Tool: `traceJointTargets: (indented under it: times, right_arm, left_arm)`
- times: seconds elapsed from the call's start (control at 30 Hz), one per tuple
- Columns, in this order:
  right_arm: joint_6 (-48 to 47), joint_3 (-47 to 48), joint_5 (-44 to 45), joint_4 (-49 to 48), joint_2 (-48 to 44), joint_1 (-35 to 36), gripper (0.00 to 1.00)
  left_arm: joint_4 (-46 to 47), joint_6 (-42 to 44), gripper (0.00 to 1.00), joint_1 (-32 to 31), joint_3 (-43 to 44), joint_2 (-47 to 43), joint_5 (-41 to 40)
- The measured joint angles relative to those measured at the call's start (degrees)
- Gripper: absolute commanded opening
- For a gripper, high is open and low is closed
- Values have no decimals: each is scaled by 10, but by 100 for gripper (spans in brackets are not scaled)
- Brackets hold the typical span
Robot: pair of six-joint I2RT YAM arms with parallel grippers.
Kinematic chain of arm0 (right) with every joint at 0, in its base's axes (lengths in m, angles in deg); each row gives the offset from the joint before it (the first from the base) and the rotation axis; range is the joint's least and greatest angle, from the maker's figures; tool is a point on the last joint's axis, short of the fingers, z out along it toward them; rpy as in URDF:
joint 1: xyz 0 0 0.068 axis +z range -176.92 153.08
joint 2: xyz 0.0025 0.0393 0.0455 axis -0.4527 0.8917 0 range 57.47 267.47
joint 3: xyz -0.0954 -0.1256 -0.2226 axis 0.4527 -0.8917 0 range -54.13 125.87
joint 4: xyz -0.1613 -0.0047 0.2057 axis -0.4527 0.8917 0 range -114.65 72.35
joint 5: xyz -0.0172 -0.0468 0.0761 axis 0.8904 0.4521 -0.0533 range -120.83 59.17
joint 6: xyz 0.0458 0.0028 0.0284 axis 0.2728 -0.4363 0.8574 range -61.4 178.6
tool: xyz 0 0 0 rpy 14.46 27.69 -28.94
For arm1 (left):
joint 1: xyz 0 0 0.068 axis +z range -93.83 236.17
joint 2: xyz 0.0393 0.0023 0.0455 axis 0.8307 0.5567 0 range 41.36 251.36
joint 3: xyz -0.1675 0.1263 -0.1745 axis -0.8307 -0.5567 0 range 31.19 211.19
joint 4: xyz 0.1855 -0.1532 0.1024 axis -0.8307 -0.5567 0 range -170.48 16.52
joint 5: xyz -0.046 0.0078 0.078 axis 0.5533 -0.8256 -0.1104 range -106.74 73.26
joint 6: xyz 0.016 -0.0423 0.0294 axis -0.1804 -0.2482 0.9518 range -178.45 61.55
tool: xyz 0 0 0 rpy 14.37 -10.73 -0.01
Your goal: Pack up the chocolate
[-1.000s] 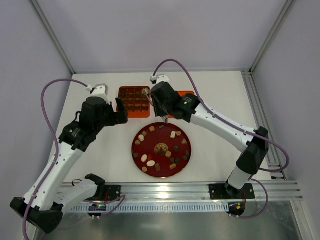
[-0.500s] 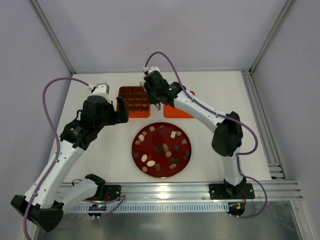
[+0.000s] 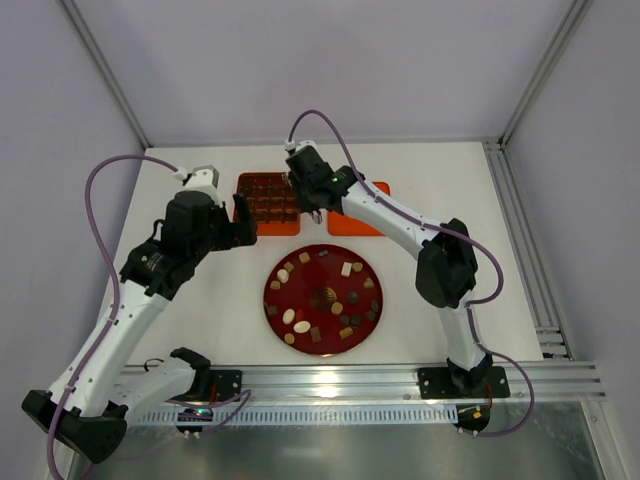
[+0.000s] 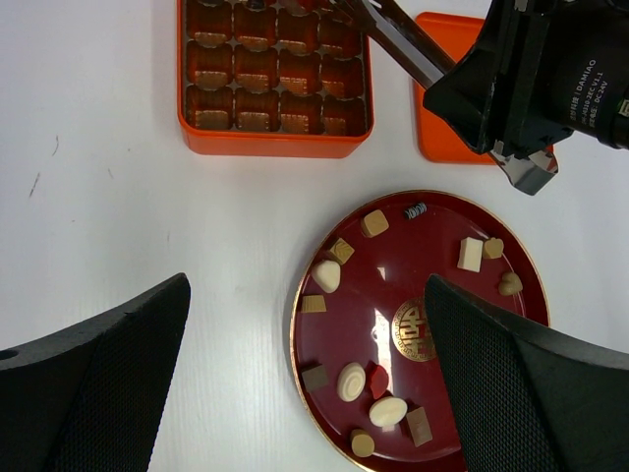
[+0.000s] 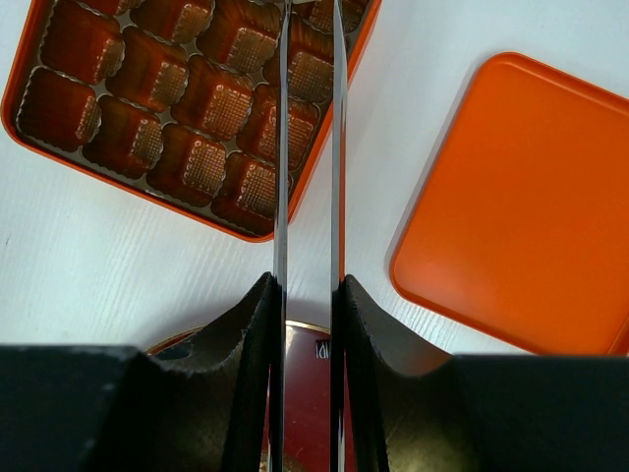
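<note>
- The table (image 3: 200, 320) is white, with both arms bolted at its near edge.
- A round red plate (image 4: 432, 261) with a gold emblem in the middle lies nearest the arms.
- The chocolate (image 4: 471, 254) lies scattered on the plate in small, separate pieces. Some are tan squares, some are cream ovals and rounds, and a few are dark brown.
- The left gripper (image 3: 243, 222) hangs over the table to the left of the plate, just beside the box's left edge. Its dark fingers (image 4: 98, 383) are spread wide with nothing between them.
- Beyond the plate sits an orange square box (image 4: 275, 144) lined with rows of glossy brown moulded cells.
- The flat orange lid (image 5: 521, 197) lies on the table just right of the box, with a strip of table between them.
- The right gripper (image 5: 309, 15) reaches over the right-hand side of the box. Its long thin metal fingers (image 5: 337, 147) run parallel with a narrow gap between them. The tips are cut off in the wrist views and too small to make out from above, so I cannot tell whether they pinch a piece.
</note>
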Motion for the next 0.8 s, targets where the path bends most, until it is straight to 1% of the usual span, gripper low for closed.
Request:
traceJointTargets:
  times: [0.7, 0.73, 0.8]
  right_arm:
    - [0, 0, 0, 0, 11, -3, 34]
    - [0, 0, 0, 0, 13, -3, 38]
    - [0, 0, 1, 0, 14, -3, 38]
  left_arm:
    - [0, 6, 100, 0, 0, 0, 0]
    - [0, 6, 100, 0, 0, 0, 0]
    - [0, 6, 100, 0, 0, 0, 0]
